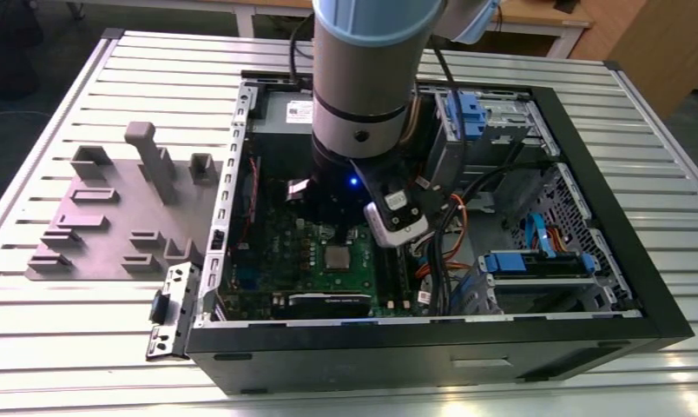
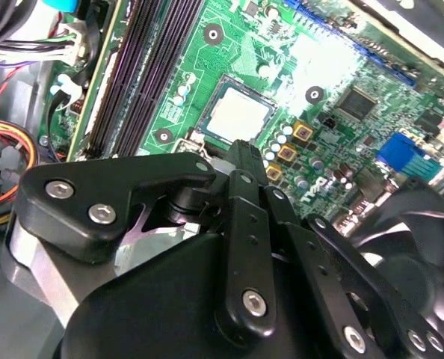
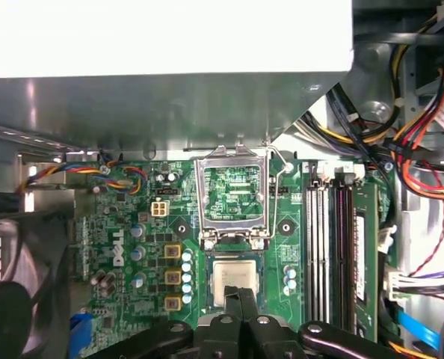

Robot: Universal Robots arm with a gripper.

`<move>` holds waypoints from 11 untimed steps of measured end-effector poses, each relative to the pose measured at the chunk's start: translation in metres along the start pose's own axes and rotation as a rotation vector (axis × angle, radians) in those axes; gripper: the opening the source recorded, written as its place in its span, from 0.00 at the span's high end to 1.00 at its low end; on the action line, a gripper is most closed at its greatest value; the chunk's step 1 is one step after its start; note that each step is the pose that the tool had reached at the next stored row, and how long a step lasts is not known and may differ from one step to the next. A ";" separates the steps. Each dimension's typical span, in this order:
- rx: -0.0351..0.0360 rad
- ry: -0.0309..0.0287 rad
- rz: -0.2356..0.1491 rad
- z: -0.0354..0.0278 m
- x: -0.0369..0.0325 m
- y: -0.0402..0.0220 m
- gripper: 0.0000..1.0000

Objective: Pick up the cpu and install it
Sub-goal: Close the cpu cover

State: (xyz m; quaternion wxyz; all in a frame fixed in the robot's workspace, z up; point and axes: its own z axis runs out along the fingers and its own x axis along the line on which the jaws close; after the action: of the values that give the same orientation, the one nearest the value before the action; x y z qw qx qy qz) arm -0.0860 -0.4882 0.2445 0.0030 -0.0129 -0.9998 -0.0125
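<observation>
The cpu (image 3: 233, 278) is a small silvery square lying flat in its socket on the green motherboard (image 3: 132, 247), with the socket's metal load frame (image 3: 233, 196) swung up and open beside it. It also shows in the exterior view as the cpu (image 1: 339, 257) near the middle of the board, and in the second wrist view as the cpu (image 2: 237, 114). My gripper (image 3: 241, 298) hovers just over the chip's edge. Its two black fingers are pressed together with nothing between them. In the second wrist view the gripper (image 2: 241, 149) tip stands just short of the chip.
The open black computer case (image 1: 627, 261) lies on a slatted metal table. Memory slots (image 3: 334, 247) run beside the socket. Cable bundles (image 3: 424, 127) and drive bays (image 1: 535, 269) crowd the exterior view's right. A fan (image 2: 424, 239) sits close by. A grey fixture plate (image 1: 106, 217) lies outside the case.
</observation>
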 end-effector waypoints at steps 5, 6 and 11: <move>0.0065 -0.0002 0.000 -0.0083 0.0000 0.0003 0.89; 0.0078 -0.0001 0.000 -0.0093 0.0000 0.0004 0.89; 0.0084 0.0000 -0.014 -0.0094 0.0003 0.0014 0.89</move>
State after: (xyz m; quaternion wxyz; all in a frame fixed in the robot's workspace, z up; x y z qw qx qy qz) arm -0.0862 -0.4870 0.2539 0.0029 -0.0059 -0.9999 -0.0083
